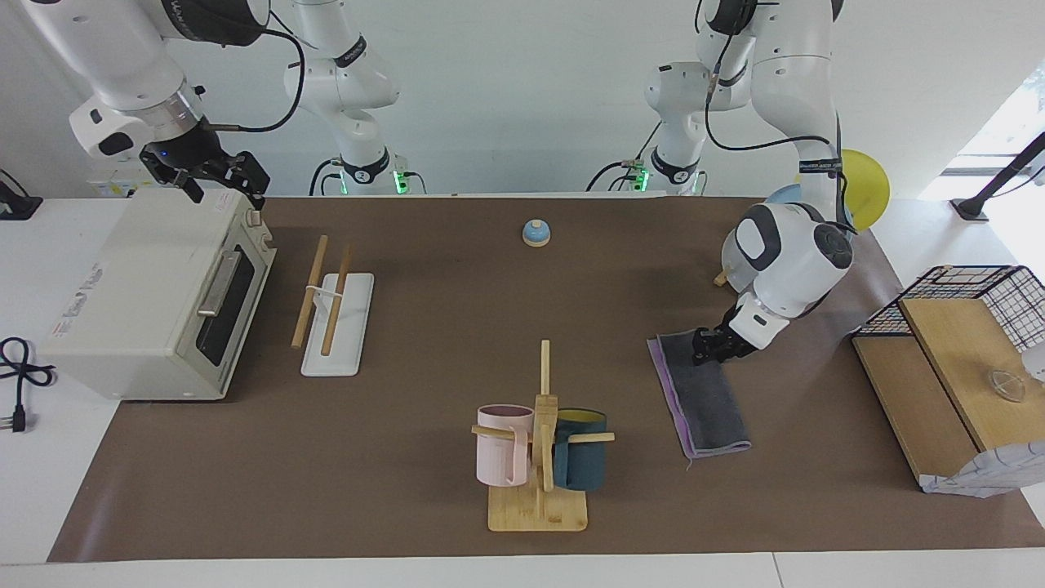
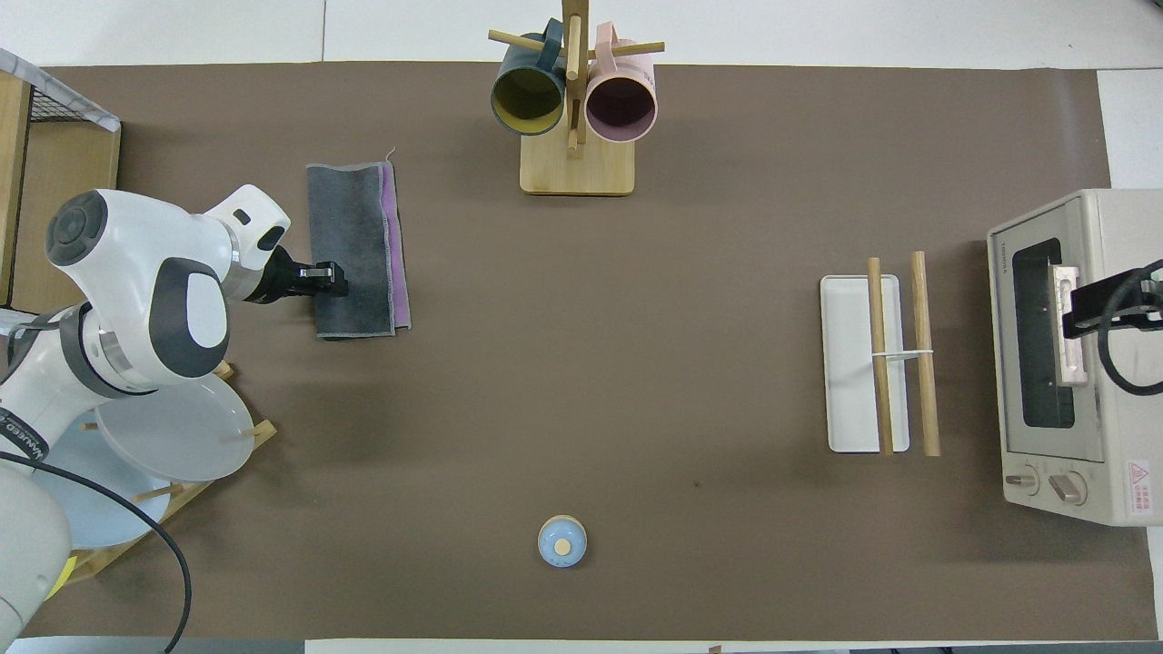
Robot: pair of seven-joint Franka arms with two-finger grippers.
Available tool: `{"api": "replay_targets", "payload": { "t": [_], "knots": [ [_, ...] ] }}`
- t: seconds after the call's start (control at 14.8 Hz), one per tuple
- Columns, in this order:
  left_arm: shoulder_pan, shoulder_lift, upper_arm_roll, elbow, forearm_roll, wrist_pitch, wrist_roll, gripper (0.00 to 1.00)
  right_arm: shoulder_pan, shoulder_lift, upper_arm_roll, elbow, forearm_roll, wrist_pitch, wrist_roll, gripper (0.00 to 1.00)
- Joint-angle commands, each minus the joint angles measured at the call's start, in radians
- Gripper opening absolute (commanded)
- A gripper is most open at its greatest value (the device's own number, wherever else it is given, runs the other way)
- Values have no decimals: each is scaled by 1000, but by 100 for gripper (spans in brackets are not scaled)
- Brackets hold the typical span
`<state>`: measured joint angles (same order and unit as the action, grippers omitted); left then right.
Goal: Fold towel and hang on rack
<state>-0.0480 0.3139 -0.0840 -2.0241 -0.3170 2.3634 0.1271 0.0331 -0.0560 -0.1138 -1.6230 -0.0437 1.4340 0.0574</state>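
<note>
Two layers to pinch — you want the left gripper point(image 1: 704, 346), fingers nearly shut on the towel point(image 1: 704, 398), catching both; right gripper point(image 1: 214, 181) waits open.

Plain white wall point(image 1: 506, 90), bright window point(image 1: 1008, 114)

Lighting: bright, even and diffuse from above; both views sharp throughout, without motion blur. Daylight glare washed out a window area point(image 1: 1008, 139) at the facing view's upper edge toward the left arm's end. Shadows: soft and short, beside the cream metal toaster oven point(image 1: 155, 298) and under the bamboo mug stand point(image 2: 576, 163) on the matte brown table mat point(image 1: 424, 343).
</note>
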Motion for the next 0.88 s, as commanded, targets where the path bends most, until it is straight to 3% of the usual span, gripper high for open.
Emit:
{"api": "replay_targets", "payload": {
  "t": [0.0,0.07,0.47,0.81],
  "knots": [
    [-6,10,7,1,-20,11,22,8,-10,-10,6,-8,-1,-9,-22,100],
    [-1,10,6,1,-20,8,20,0,-10,-10,6,-8,-2,-9,-22,100],
    [7,7,6,42,-22,-41,-10,0,-10,-10,6,-8,-1,-9,-22,100],
    [13,-25,3,145,-11,-170,-242,0,-12,-10,6,-8,-1,-9,-21,100]
  ]
}}
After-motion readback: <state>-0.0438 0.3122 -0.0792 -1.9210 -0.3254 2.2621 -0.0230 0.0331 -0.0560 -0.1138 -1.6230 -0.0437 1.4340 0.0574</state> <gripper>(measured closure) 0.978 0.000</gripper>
